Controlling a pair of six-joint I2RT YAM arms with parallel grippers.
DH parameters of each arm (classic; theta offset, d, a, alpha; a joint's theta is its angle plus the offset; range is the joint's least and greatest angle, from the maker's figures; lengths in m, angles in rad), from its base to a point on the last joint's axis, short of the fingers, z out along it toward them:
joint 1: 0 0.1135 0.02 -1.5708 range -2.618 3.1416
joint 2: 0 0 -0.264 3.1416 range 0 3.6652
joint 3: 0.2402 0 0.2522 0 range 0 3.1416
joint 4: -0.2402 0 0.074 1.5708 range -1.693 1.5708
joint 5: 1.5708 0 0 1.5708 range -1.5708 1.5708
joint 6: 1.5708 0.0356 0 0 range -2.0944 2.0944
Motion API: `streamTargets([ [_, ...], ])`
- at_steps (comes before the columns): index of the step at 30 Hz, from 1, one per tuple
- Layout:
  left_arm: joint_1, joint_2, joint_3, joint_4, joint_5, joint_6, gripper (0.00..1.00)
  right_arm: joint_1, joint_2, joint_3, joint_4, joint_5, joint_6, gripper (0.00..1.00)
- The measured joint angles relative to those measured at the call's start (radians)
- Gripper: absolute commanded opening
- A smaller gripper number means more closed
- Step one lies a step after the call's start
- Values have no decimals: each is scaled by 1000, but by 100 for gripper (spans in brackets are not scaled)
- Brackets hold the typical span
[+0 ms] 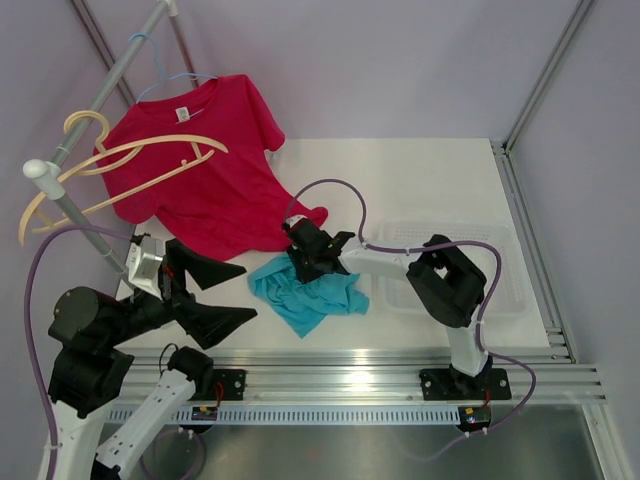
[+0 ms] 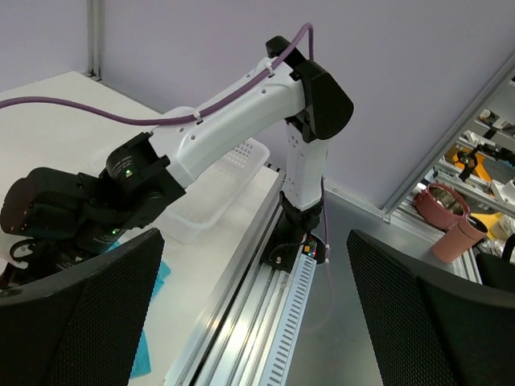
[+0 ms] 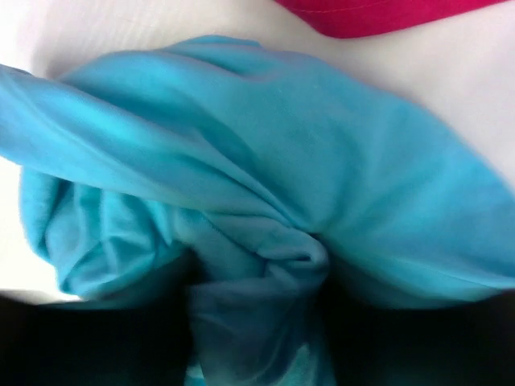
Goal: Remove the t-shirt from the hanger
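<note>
A red t-shirt (image 1: 215, 170) hangs on a light blue hanger (image 1: 165, 75) on the slanted rack rail (image 1: 100, 95) at the back left; its hem lies on the table. A teal t-shirt (image 1: 305, 295) lies crumpled on the white table. My right gripper (image 1: 305, 262) is down on its far edge, and in the right wrist view the teal cloth (image 3: 257, 161) is bunched and pinched in the right gripper (image 3: 257, 281). My left gripper (image 1: 250, 292) is open and empty, just left of the teal shirt, and is also open in its own view (image 2: 253, 322).
One empty wooden hanger hangs on the rail in front of the red shirt. A clear plastic tray (image 1: 480, 260) sits at the right of the table. The aluminium base rail (image 1: 350, 375) runs along the near edge.
</note>
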Motion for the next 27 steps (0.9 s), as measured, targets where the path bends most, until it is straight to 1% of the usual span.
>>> streamTargets([
  [1, 0, -2, -5, 0, -10, -6, 99, 0, 0, 0, -5, 14, 13, 0],
  [3, 0, -10, -22, 3, -39, -20, 99, 0, -5, -5, -7, 37, 16, 0],
  [6, 0, -16, -50, 7, -68, -36, 99, 0, -54, -42, -27, 88, 19, 0],
  [9, 0, -14, -81, 11, -86, -48, 99, 0, -148, -57, -129, 157, 8, 0],
  [11, 0, -11, -97, 15, -98, -58, 99, -5, -228, -29, -219, 190, -6, 0],
  [13, 0, -3, -103, 16, -111, -69, 99, -18, -309, 41, -299, 214, -23, 0],
  [18, 0, 24, -105, 41, -146, -84, 99, -74, -475, 356, -467, 278, -65, 0],
  [21, 0, 56, -133, 68, -180, -85, 99, -107, -570, 511, -528, 307, -82, 0],
  [24, 0, 105, -192, 91, -225, -92, 99, -167, -666, 587, -585, 326, -89, 0],
  [27, -18, 159, -266, 111, -295, -107, 99, -231, -742, 586, -640, 365, -93, 0],
])
